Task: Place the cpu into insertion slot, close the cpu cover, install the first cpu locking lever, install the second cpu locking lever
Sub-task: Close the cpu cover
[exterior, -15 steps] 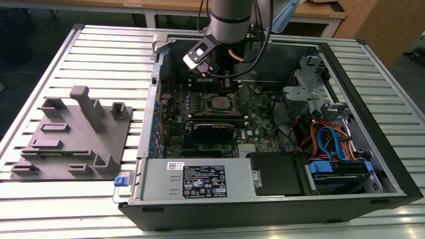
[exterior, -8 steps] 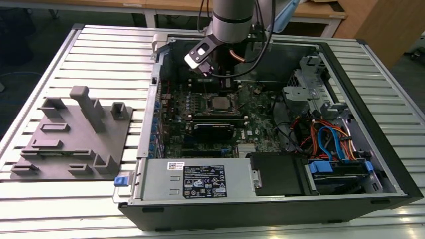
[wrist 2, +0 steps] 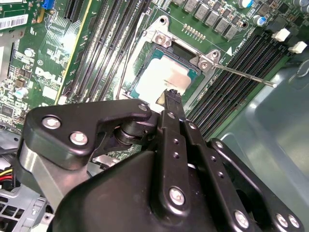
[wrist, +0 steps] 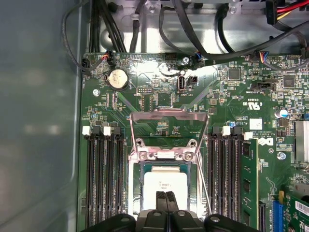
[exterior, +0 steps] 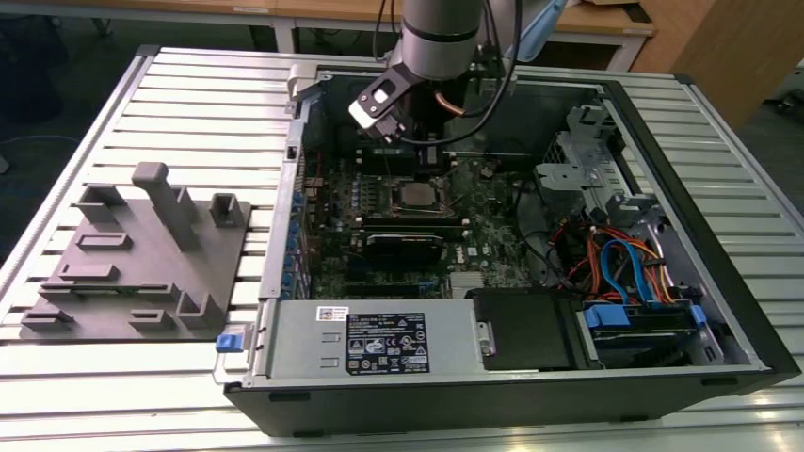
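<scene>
fingers [wrist: 162, 199] pressed together, gripping nothing, tips right over the cpu [wrist: 166, 180] seated in the insertion slot [wrist: 135, 189]; cpu cover [wrist: 169, 114] stands open just beyond.

Robotics lab, and a hardware test bench at that!
A ribbed aluminium desk [exterior: 113, 104] carries an opened computer tower [exterior: 722, 282], its green motherboard [exterior: 484, 202] laid bare. A grey moulded fixture plate [exterior: 138, 273] sits alongside, the robot arm [exterior: 440, 38] reaches in from above, and there's wooden furniture [exterior: 603, 24] behind.
</scene>
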`<action>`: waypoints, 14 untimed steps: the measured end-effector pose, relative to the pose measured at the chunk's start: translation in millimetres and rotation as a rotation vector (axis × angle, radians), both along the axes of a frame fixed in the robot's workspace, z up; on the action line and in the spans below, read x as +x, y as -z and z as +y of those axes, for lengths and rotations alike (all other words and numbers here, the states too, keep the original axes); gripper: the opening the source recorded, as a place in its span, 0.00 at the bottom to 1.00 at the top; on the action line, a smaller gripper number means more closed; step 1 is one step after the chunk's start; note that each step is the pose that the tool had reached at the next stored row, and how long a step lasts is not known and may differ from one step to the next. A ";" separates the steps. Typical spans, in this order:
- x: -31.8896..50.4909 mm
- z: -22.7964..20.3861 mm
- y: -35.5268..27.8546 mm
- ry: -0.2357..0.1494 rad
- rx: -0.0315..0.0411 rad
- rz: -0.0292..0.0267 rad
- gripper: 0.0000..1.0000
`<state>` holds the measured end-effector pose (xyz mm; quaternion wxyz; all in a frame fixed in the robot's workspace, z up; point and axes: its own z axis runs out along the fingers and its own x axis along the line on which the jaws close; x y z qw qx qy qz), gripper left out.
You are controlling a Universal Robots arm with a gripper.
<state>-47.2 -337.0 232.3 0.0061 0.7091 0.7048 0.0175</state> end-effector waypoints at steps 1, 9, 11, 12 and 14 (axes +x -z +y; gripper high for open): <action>0.0 0.0 -0.6 0.000 0.0000 0.0000 0.10; 0.0 0.0 -4.9 0.000 0.0003 -0.0002 0.10; 0.0 0.0 -4.9 0.000 0.0004 -0.0003 0.10; 0.0 0.0 -5.0 0.000 0.0002 -0.0001 0.10; 0.0 0.0 -5.1 0.000 0.0001 -0.0001 0.10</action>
